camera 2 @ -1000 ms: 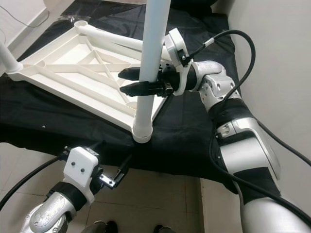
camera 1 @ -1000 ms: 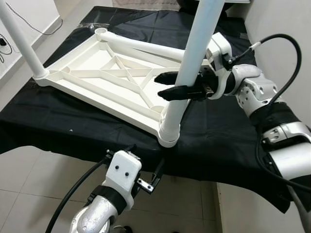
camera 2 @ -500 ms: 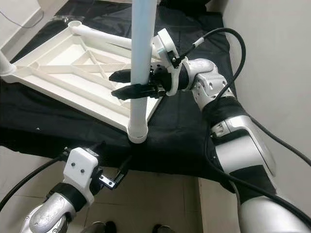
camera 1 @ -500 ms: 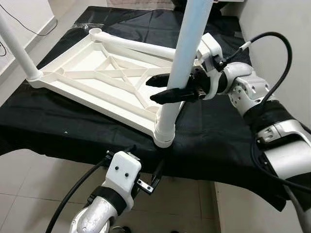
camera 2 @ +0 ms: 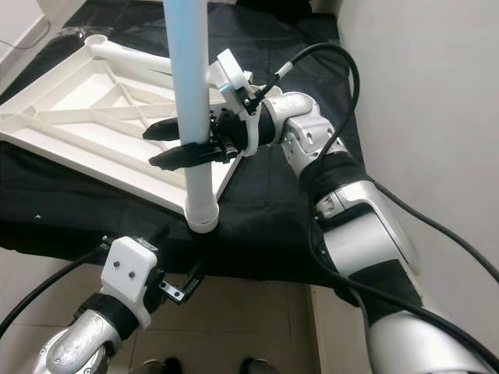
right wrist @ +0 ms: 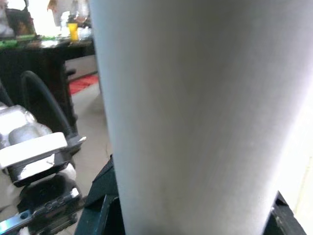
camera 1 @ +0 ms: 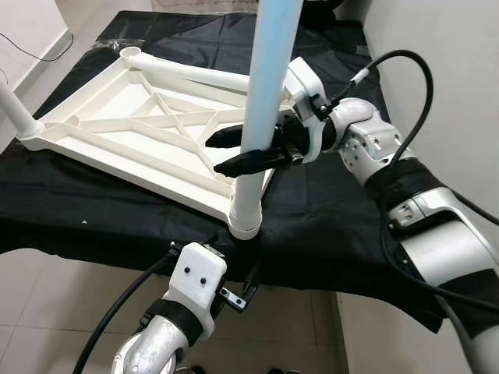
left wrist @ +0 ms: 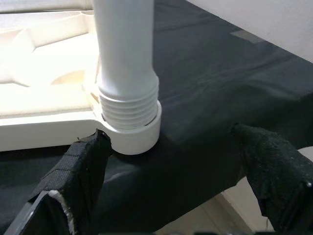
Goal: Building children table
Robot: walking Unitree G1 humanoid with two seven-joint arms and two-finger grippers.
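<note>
The right gripper point(camera 1: 238, 150) is clamped on the upright leg point(camera 1: 261, 117); the left gripper point(left wrist: 171, 181) stands apart. The leg looks light, stiff and slippery, so grip low near the socket point(left wrist: 131, 129).

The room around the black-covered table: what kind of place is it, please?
Probably a room in a home, used as an assembly spot. A black cloth covers a table beside a plain white wall, the floor is pale tile, and an upturned white table top lies there.
</note>
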